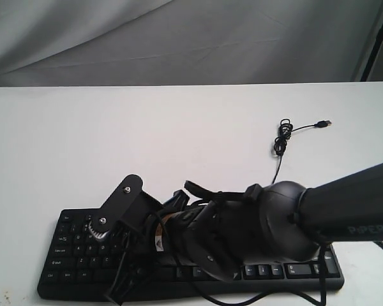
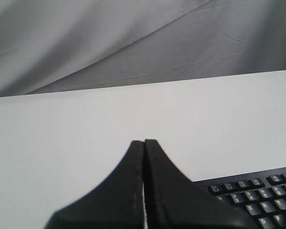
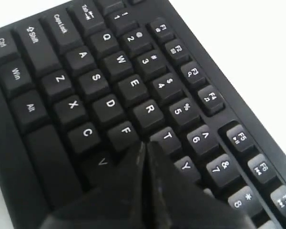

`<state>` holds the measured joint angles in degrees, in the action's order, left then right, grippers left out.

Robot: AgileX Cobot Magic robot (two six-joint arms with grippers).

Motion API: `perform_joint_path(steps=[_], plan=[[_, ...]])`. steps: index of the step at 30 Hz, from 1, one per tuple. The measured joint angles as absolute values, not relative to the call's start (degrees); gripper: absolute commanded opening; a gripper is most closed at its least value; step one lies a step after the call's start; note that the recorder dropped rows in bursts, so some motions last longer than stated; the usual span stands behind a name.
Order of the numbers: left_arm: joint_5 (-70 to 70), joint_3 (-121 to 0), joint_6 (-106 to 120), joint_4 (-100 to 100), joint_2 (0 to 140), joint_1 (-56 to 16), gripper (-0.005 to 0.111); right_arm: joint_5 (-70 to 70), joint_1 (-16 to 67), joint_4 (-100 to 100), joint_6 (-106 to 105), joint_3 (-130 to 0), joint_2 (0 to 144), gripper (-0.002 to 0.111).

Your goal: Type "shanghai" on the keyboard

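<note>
The black keyboard [image 1: 293,271] lies along the near edge of the white table [image 1: 179,127], and my right arm covers its middle. My right arm [image 1: 345,204] reaches in from the right, across to the keyboard's left half. In the right wrist view my right gripper [image 3: 145,143] is shut with nothing in it. Its tips sit low over the keyboard [image 3: 109,102], between the F, T and V keys and over the spot where G lies hidden. My left gripper [image 2: 144,141] is shut and empty. It is held above bare table, with the keyboard's [image 2: 257,191] function-key row off to one side.
The keyboard's thin black cable [image 1: 282,137] runs up the table to a coiled bundle and ends in a loose USB plug [image 1: 325,123]. A grey cloth backdrop [image 1: 179,38] hangs behind the table's far edge.
</note>
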<state>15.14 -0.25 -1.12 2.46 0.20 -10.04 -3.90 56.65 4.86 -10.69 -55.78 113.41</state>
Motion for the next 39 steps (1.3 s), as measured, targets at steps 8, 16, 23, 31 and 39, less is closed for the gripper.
perform_joint_path(steps=[8, 16, 23, 31, 39], plan=[[15.14, -0.25, -1.12, 2.46, 0.20, -10.04, 0.000, -0.78, 56.65, 4.65, -11.33, -55.78, 110.11, 0.000], [15.14, -0.25, -1.12, 2.46, 0.20, -10.04, 0.000, 1.41, 55.74, 4.51, -11.49, -55.78, 110.02, 0.000], [15.14, -0.25, -1.12, 2.46, 0.20, -10.04, 0.000, 1.52, 55.48, 4.51, -11.49, -55.78, 110.02, 0.000], [15.14, -0.25, -1.12, 2.46, 0.20, -10.04, 0.000, 1.52, 55.48, 4.51, -11.49, -55.78, 110.02, 0.000], [15.14, -0.25, -1.12, 2.46, 0.20, -10.04, 0.000, 1.41, 55.48, 4.51, -11.49, -55.78, 111.66, 0.000]])
